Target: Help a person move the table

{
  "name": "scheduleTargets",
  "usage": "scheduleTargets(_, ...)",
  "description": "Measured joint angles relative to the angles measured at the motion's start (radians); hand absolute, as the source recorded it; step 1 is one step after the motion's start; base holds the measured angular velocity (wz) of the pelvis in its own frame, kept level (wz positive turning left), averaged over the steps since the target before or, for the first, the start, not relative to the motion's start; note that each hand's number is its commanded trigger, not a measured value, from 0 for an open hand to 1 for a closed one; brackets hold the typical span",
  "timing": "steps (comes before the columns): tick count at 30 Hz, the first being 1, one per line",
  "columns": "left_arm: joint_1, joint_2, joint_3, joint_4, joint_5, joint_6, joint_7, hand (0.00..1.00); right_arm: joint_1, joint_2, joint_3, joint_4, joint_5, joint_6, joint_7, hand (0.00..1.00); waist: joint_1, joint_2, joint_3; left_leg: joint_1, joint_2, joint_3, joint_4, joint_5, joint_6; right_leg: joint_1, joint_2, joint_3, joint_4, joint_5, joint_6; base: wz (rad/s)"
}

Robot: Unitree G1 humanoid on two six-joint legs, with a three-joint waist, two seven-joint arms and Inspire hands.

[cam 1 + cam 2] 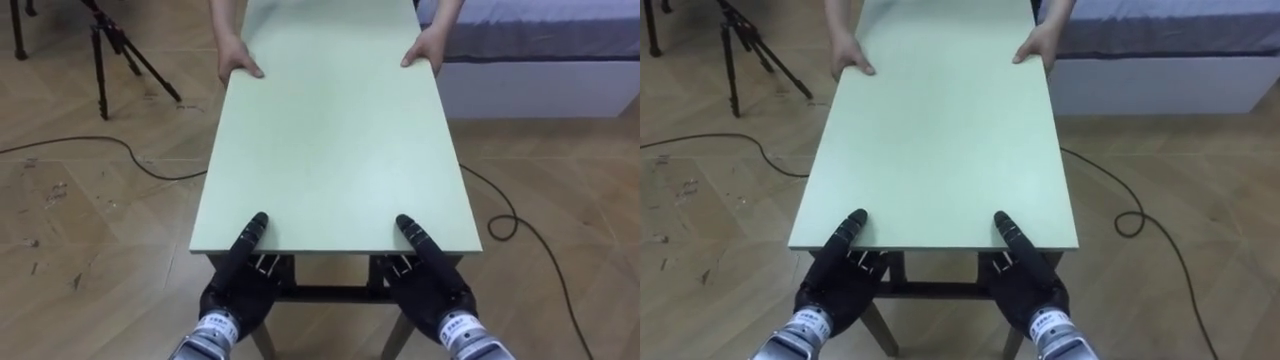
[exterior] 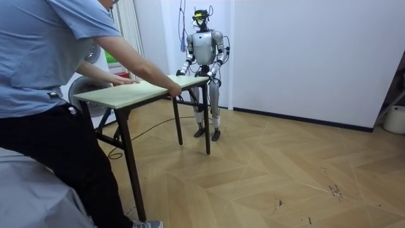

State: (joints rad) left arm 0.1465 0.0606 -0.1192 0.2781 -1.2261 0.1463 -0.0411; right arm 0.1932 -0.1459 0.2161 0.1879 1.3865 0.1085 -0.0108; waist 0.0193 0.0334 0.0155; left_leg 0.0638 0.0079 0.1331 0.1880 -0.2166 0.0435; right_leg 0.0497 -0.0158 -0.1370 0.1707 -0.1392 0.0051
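Note:
A long table with a pale green top and dark legs stretches away from me. My left hand and right hand grip its near edge, each with the thumb lying on top and the fingers under the board. A person stands at the far end, with one hand on the left side edge and the other hand on the right side edge. In the room view the table stands on the wood floor between the person in a blue shirt and me, upright near the white wall.
A black tripod stands far left, with a dark cable running across the floor toward the table. A bed lies far right, and another cable loops beside the table. A fan stands behind the table.

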Motion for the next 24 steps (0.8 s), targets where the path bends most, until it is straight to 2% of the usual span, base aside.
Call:
scheduleTargets(7,0.025,0.003,-0.001,-0.074,0.01,0.0,0.0,1.0,0.061,0.001,0.004,-0.093,0.022,-0.014,0.019,1.0,0.006,0.003,-0.002,-0.002,-0.001,0.002,-0.002,0.0,0.0,0.001,-0.001,0.0,0.001,0.0,0.0,0.0)
scheduleTargets(14,0.076,0.009,-0.014,-0.171,-0.003,-0.007,0.006,1.0,0.1,-0.018,0.013,-0.169,0.048,-0.024,0.03,1.0,-0.003,0.0,-0.0034,-0.008,-0.004,0.004,-0.01,0.0,0.0,-0.011,0.002,-0.002,0.001,0.0,0.0,0.0)
scheduleTargets(19,0.127,0.019,-0.046,-0.236,-0.027,-0.064,0.011,1.0,0.106,-0.033,0.048,-0.195,0.049,-0.059,0.057,1.0,-0.009,-0.015,-0.0037,-0.005,0.002,0.003,-0.007,0.0,0.0,-0.012,0.003,-0.001,0.0,0.0,0.0,-0.02)
scheduleTargets(24,0.149,0.021,-0.074,-0.267,-0.029,-0.094,0.011,1.0,0.108,-0.042,0.057,-0.203,0.05,-0.086,0.066,1.0,-0.009,-0.021,-0.0032,-0.003,0.001,0.003,-0.01,0.0,0.0,-0.012,0.001,-0.002,-0.001,0.0,0.0,-0.01)
